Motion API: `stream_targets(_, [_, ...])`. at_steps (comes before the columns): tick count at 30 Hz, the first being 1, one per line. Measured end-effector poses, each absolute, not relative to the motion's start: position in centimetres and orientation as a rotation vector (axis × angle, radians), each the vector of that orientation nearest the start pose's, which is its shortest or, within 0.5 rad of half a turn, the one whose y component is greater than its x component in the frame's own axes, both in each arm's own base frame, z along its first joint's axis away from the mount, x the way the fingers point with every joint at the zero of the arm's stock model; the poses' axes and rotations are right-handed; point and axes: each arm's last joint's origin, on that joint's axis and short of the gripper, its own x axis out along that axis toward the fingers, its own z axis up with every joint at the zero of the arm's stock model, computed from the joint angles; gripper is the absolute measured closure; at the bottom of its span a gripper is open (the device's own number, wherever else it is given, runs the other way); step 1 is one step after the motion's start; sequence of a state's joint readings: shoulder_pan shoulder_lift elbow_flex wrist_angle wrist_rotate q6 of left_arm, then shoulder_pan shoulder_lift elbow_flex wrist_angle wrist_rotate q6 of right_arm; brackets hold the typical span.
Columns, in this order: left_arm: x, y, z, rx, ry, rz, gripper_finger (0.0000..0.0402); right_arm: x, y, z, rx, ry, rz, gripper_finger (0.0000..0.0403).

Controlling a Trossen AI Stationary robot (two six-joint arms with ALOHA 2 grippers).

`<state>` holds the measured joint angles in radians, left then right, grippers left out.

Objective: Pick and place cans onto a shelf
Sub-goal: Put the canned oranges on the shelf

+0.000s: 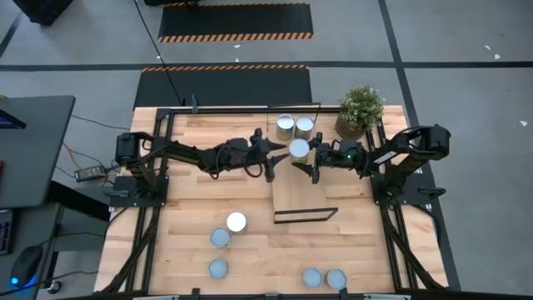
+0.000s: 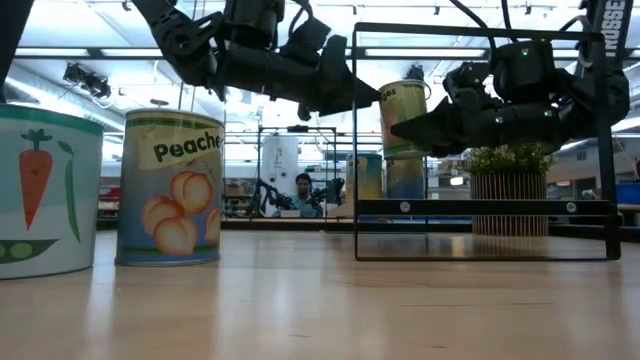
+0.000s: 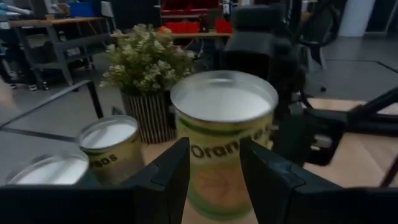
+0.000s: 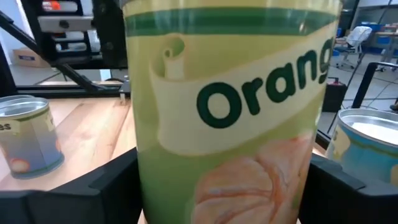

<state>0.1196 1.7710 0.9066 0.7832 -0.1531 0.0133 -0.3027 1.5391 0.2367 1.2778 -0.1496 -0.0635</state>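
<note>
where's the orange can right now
In the high view the orange can is held mid-table above the shelf, between the left hand and the right hand, just in front of two other cans.

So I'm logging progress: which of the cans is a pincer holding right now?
The orange-labelled can, raised over the shelf, with the right pincer closed around it. The left pincer is beside it; the other cans stand free.

Grey floor [image 1: 75, 50] runs all round the wooden desk [image 1: 191, 192], crossed by black mats [image 1: 235, 18] with orange-striped edges. A dark side table [image 1: 29, 146] stands alongside. Ceiling lights [image 2: 100, 40] glow; a person [image 2: 302, 185] sits far back.
</note>
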Motion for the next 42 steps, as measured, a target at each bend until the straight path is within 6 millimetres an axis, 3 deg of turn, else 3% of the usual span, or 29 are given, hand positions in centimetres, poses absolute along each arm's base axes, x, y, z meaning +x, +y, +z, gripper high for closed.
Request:
stream_targets(4, [36.7,4.9,20.7,0.063,0.140,0.270,0.0253,22.1,-6.5,14.2,-0.052,0.055,-0.162,0.0065])
stream_targets(13, [35.3,4.6,22.8,0.089,0.204,0.266,0.0253,21.7,-6.5,13.2,-0.052,0.137,-0.182,0.0072])
stream_targets(30, [35.1,4.4,21.9,0.087,0.292,0.257,0.0253,21.1,-6.6,11.2,0.011,0.345,-0.234,0.0058])
stream_targets(42, [35.1,4.4,21.9,0.087,0.292,0.257,0.0253,20.7,-6.6,12.3,-0.032,0.342,-0.289,0.0034])
